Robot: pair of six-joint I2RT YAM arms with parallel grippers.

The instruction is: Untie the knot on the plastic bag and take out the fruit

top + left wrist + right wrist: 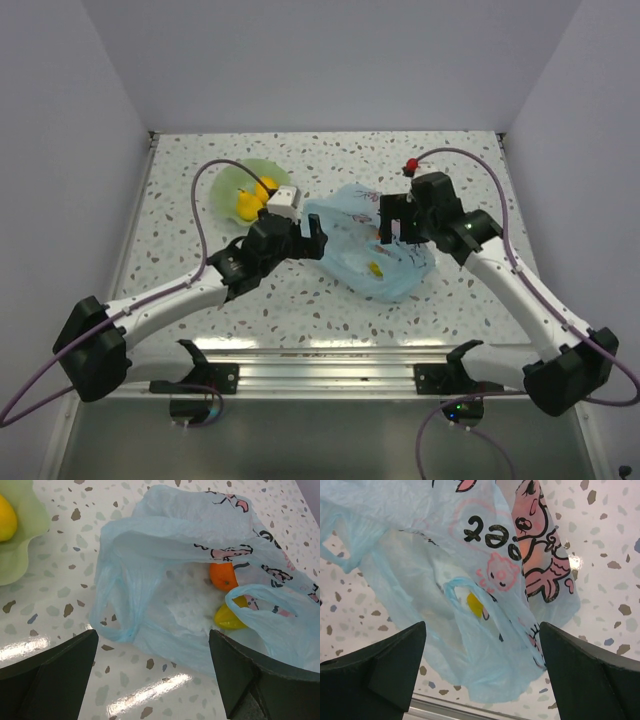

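The light-blue plastic bag [375, 245] lies crumpled mid-table with its mouth open. No knot shows; its two handle strips [107, 625] lie as loose loops. In the left wrist view an orange fruit [223, 576] and a yellow fruit [230, 617] sit inside the bag [165, 535]. The right wrist view shows the bag [470, 525], the yellow fruit [475, 605] and a peach-pink shape [535, 555] through the film. My left gripper [312, 240] [152, 680] is open and empty at the bag's left edge. My right gripper [393, 232] [482, 675] is open and empty well above the bag's top right.
A pale green wavy-rimmed bowl [232, 180] [20, 545] stands back left of the bag with yellow fruit [247, 203] [6, 511] in it. White walls close the table on three sides. A metal rail [320, 365] runs along the near edge.
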